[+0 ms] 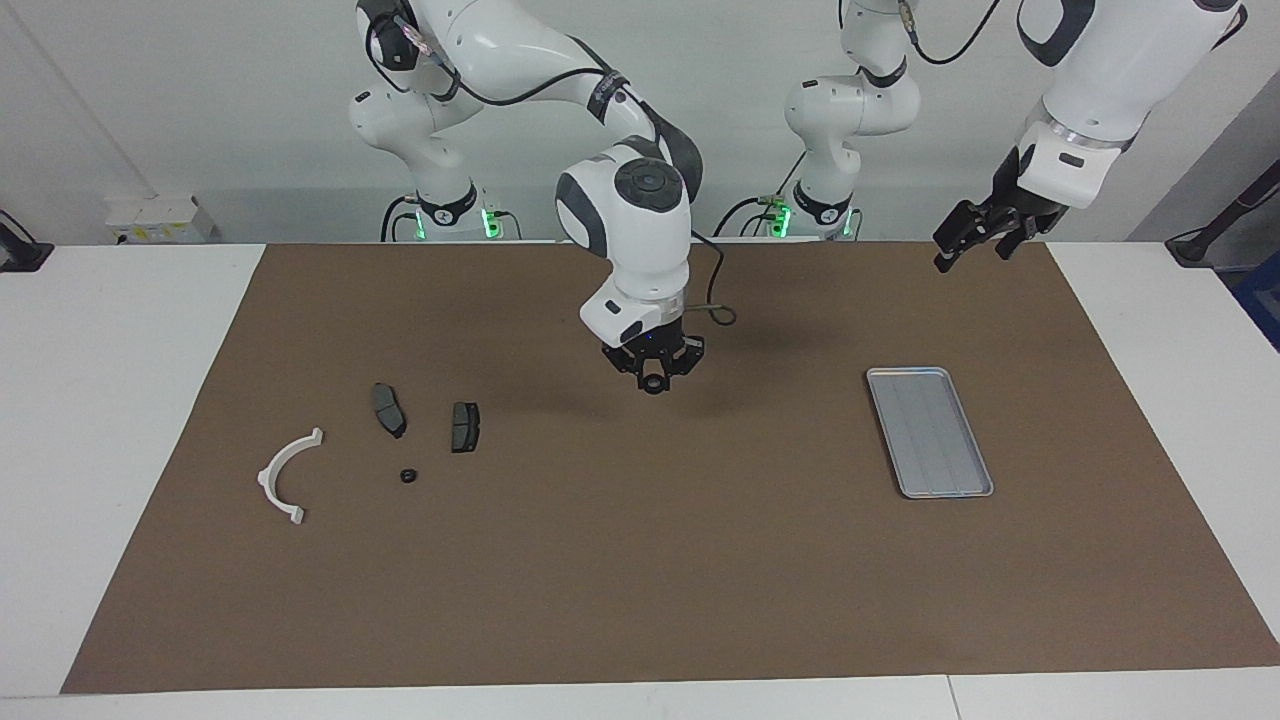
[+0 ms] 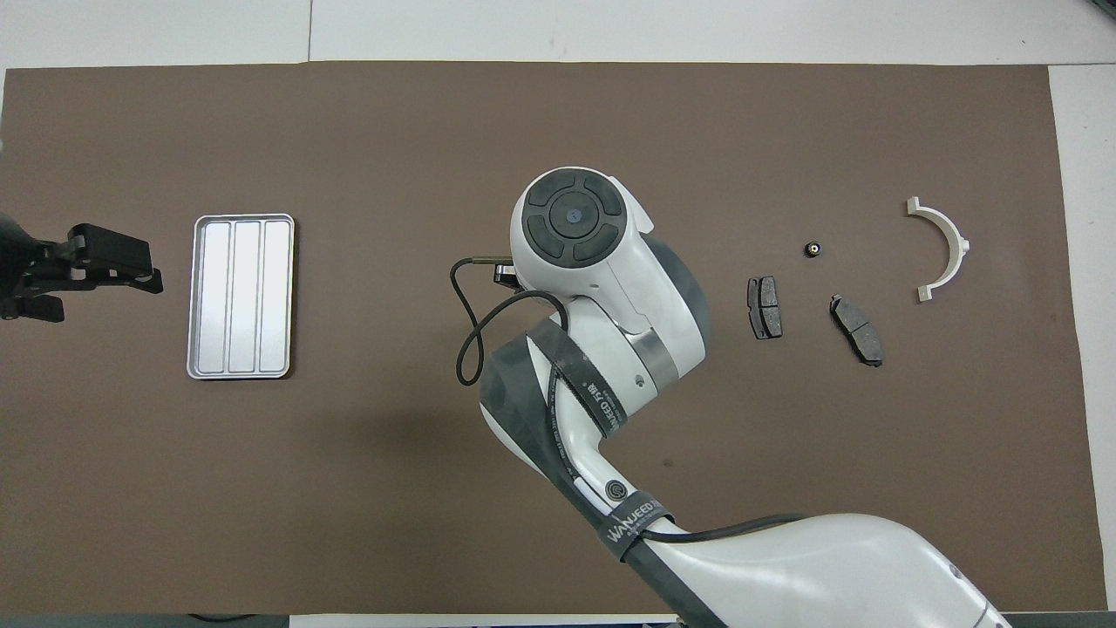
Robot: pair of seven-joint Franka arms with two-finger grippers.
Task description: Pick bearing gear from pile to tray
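**Brown mat, six small things**

One right gripper [image 1: 655,383] hangs over the mat's middle, pinching one small black ring [image 1: 654,386]. One ring [image 1: 407,475], two dark plates [image 1: 388,409] [image 1: 464,426] and one white bracket [image 1: 283,479] lie together. One tray [image 1: 928,431] sits well apart. The left gripper [image 1: 965,236] waits, wide.

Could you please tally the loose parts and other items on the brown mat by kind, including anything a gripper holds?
White semicircular bracket: 1
Dark grey brake-pad plates: 2
Small black rings: 2, one on the mat, one held by the right gripper
Silver tray: 1
Total: 6
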